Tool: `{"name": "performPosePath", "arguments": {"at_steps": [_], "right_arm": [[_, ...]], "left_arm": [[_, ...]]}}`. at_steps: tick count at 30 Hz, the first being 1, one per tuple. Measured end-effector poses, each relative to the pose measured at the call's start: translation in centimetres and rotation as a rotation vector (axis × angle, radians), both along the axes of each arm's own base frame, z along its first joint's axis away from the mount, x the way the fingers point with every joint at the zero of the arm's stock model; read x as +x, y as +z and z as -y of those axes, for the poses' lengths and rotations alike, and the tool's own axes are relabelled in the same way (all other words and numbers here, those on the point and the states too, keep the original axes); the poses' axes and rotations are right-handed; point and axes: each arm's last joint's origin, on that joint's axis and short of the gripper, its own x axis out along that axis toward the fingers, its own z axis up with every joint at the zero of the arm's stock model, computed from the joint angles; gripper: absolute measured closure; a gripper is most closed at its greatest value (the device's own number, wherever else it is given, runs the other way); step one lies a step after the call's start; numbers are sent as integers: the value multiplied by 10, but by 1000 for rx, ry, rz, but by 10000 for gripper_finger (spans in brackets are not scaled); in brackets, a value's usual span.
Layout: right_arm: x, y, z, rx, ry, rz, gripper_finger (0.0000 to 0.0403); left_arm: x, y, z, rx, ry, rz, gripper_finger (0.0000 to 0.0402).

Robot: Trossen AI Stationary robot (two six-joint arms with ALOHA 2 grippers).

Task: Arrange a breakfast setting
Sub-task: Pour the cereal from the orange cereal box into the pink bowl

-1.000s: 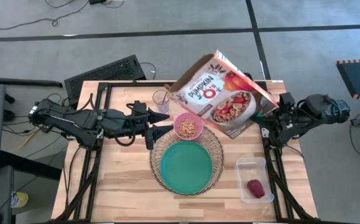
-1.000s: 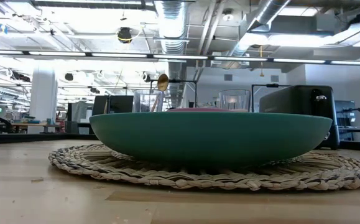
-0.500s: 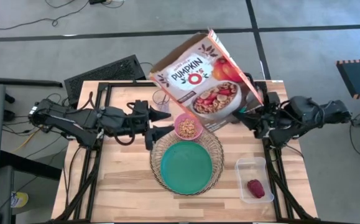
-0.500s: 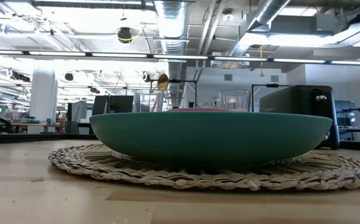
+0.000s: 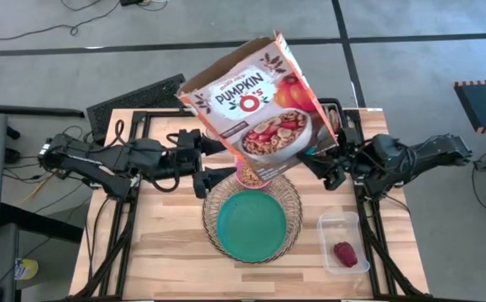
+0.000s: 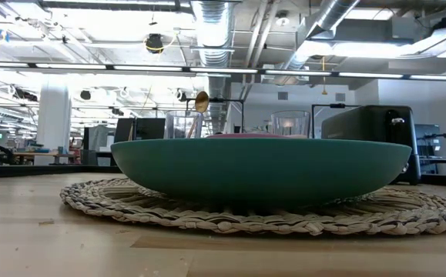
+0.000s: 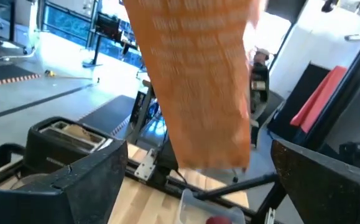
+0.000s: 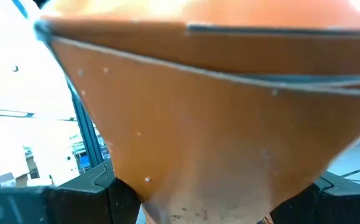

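above the pink bowl [image 5: 251, 177], right claw [image 5: 325, 162] gripping tilted cereal box [image 5: 255, 107]

Cereal box [image 5: 259, 113]: orange, white front panel, dark "PUMPKIN" lettering with red O's, picture of cereal with red fruit. Plate [image 5: 252, 225] below box: plain teal. Charger [image 5: 292, 197] around plate: pale woven in low view, dark wire look from above. Bowl [image 5: 248, 179] edge under box: pink. Fruit [image 5: 344, 252]: dark red, inside clear tub [image 5: 327, 226]. Table [image 5: 167, 252]: light wood. Toaster [image 6: 377, 138]: black.
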Motion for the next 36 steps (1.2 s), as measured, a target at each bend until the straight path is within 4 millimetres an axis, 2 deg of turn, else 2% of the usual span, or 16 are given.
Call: {"name": "performPosePath", "arguments": {"at_steps": [8, 17, 25, 30, 36], "right_arm": [[25, -10, -6, 19, 11, 33, 113], [44, -16, -4, 54, 3, 112, 113], [64, -9, -3, 48, 10, 121, 113], [66, -9, -4, 49, 13, 119, 113], [66, -9, -4, 47, 11, 114, 113]], "left_arm": [[0, 7, -1, 17, 8, 61, 23], [4, 6, -5, 14, -48, 80, 23], [17, 0, -6, 12, -39, 76, 27], [16, 3, -6, 37, -32, 102, 54], [16, 4, -8, 42, -24, 116, 124]]}}
